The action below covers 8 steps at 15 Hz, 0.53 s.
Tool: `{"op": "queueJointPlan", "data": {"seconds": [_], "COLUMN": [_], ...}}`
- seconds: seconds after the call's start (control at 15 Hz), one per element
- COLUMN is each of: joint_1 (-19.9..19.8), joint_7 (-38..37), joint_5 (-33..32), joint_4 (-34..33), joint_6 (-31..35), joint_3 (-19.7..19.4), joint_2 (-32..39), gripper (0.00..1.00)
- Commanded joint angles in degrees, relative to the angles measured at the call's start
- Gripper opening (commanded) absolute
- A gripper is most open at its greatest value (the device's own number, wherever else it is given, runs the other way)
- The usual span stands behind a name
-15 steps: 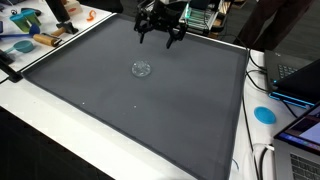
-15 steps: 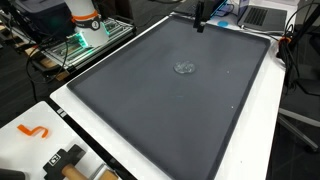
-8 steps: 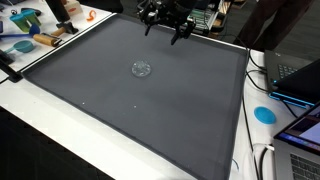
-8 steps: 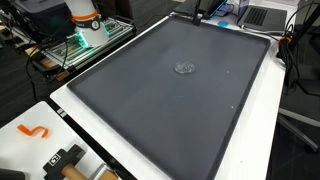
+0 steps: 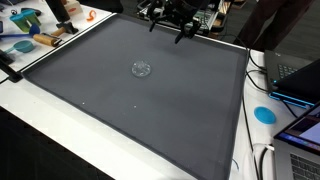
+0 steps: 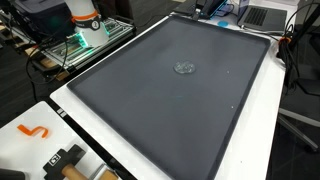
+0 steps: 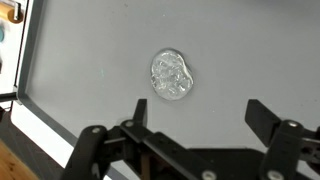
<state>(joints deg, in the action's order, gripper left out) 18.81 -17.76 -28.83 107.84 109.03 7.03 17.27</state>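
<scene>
Hand [image 5: 167,32] wide open above grey mat [image 5: 150,115]

The gripper [image 5: 167,32] hovers, fingers [image 5: 181,36] spread, beyond the clear round piece [image 5: 141,69].

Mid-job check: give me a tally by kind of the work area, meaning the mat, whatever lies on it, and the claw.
Grey mat: 1
Clear crumpled wad, lying on the mat: 1
Claw, open, holding nothing: 1
Total: 3
</scene>
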Motion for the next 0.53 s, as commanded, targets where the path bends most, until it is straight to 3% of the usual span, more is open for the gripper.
{"op": "queueJointPlan", "data": {"seconds": [0.0, 0.47], "joint_1": [0.3, -0.8], "joint_7": [-2.1, -2.5], "joint_5": [0.1, 0.6], "joint_4": [-1.7, -3.9], "joint_6": [-2.7, -1.6], "joint_3": [0.6, 0.1], "joint_2": [0.8, 1.0], "gripper": [1.0, 1.0]}}
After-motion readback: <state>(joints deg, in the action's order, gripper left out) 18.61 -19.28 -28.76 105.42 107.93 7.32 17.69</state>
